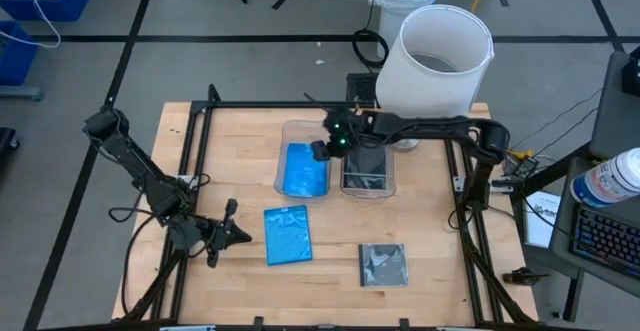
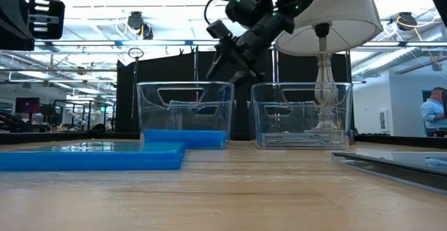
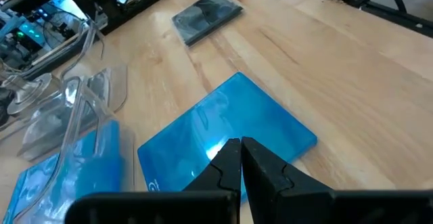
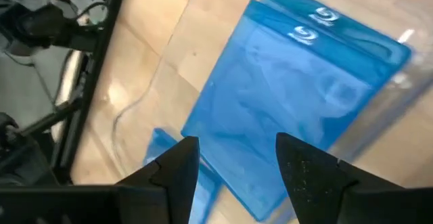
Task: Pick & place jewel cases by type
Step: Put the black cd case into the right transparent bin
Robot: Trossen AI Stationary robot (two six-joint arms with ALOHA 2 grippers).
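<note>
Two bright blue jewel cases (image 4: 298, 88) lie stacked in the left clear bin (image 1: 300, 158); the top one sits askew on the lower one. My right gripper (image 4: 233, 163) hovers open above them, seen over the bin (image 2: 185, 112) in the low view. A grey square case lies in the right bin (image 1: 367, 168). Another blue case (image 1: 288, 234) and a grey disc case (image 1: 383, 264) lie flat on the table. My left gripper (image 1: 243, 235) is shut just left of that blue case (image 3: 230, 129), which shows beyond its fingertips.
A tall white lamp (image 1: 440, 56) stands at the far right behind the bins. A black frame (image 1: 195, 141) runs round the wooden table. Bare wood lies between the loose cases and the near edge.
</note>
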